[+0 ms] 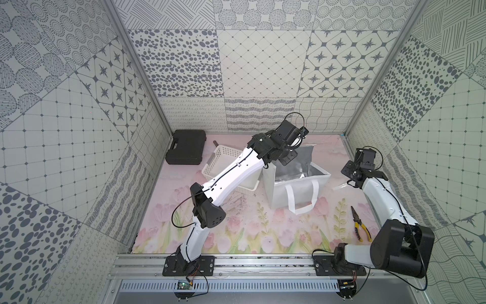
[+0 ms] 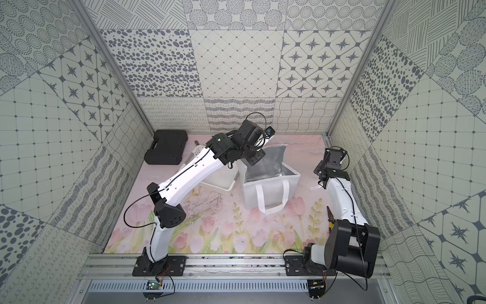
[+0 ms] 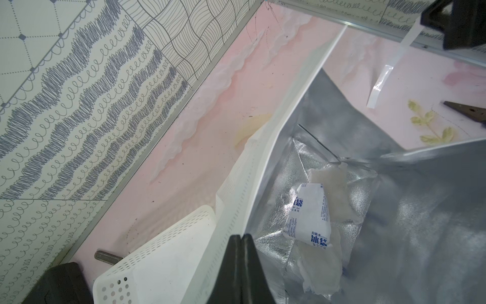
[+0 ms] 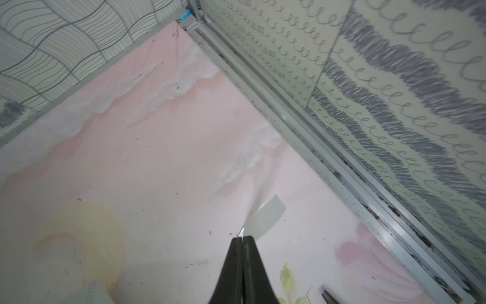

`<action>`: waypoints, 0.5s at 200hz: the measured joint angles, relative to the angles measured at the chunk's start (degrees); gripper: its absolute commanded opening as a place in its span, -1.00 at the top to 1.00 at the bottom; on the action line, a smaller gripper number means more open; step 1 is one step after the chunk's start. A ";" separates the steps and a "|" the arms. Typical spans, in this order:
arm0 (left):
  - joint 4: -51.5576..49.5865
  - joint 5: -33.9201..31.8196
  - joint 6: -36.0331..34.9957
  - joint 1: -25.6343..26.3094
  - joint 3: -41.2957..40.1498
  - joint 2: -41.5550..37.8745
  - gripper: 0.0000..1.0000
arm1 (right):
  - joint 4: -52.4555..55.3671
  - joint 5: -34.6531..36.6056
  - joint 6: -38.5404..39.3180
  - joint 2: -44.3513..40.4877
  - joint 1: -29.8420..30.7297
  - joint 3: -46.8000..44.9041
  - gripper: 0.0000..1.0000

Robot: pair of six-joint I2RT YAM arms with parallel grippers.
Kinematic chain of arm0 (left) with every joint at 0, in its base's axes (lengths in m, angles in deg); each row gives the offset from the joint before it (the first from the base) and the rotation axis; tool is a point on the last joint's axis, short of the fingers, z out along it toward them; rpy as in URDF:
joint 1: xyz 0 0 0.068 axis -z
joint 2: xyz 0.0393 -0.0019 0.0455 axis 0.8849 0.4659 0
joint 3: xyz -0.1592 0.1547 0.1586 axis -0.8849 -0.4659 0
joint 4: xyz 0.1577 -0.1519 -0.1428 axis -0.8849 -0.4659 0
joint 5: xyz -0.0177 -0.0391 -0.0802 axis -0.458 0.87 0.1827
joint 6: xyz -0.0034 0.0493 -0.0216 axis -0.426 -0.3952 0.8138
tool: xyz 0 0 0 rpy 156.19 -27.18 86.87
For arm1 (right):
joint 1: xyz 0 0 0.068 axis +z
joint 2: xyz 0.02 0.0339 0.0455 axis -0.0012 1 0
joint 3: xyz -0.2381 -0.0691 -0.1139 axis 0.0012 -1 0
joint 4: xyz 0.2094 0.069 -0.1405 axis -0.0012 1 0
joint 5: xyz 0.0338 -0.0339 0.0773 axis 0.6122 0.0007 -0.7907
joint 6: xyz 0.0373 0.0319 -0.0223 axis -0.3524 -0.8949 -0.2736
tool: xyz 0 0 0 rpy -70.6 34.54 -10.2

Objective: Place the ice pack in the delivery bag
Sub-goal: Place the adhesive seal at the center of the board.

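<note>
— Left gripper [image 3: 240, 238] of mine is pressed flat, jaws together, right at the white rim of the delivery bag [image 3: 265, 168]. Whether I pinch that rim, I cannot tell.

— And the ice pack?

— Inside the bag. The ice pack [image 3: 310, 218] lies on the silver lining [image 3: 420, 223] at the bottom. It is a small soft pouch with a white face and blue printed characters, crumpled, with cloudy translucent folds spilling out around it.

— Your other side?

— My right gripper [image 4: 242, 238] hangs beside the bag, apart from it. Its jaws are closed on a thin glossy plastic strip [image 4: 265, 213] that curls away from the tips.

— How much room is there?

— The bag's mouth stands open, with its foil-lined lid flap [image 1: 302, 158] raised at the far edge under my left wrist. A white perforated basket [image 1: 223, 158] sits just beside the bag, and beyond the basket lies a black case [image 1: 186, 150]. Yellow-handled pliers [image 1: 360, 226] lie well apart from the bag, near my right arm. In front of the bag the mat [image 1: 236, 226] is bare.

— Surfaces?

— The bag is boxy, with white fabric walls and crinkled foil within. A flat strap handle [image 1: 302, 210] loops down its front wall. The basket is rigid plastic dotted with holes. The mat is pink and floral.
</note>
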 measured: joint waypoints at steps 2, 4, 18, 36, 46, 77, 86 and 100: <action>-0.02 0.00 0.02 0.00 0.00 0.00 1.00 | 0.00 -0.28 0.35 0.00 0.37 0.00 0.16; -0.02 0.00 0.02 0.00 0.00 0.00 1.00 | 0.04 -0.46 0.63 -0.02 0.70 0.00 0.13; -0.11 0.17 0.13 0.00 0.00 -0.24 0.85 | 0.57 -2.01 0.81 -0.44 2.95 0.00 0.00; -0.33 0.35 0.37 0.00 0.00 -0.66 0.63 | 1.75 -3.17 1.20 -2.86 5.53 0.00 -0.23; -0.37 0.42 0.59 0.00 0.00 -0.94 0.50 | 2.71 -3.43 1.11 -5.29 6.95 0.00 -0.52; -0.94 0.55 2.38 -0.02 0.09 -2.38 0.19 | 6.19 -4.02 2.78 -13.97 11.43 1.14 -0.55; -1.22 0.92 2.95 -0.13 0.17 -3.13 0.18 | 7.43 -4.11 3.23 -15.93 12.90 2.19 -0.54; -1.86 1.84 4.09 -0.52 0.20 -4.59 0.15 | 9.14 -4.20 3.67 -18.23 15.21 3.89 -0.51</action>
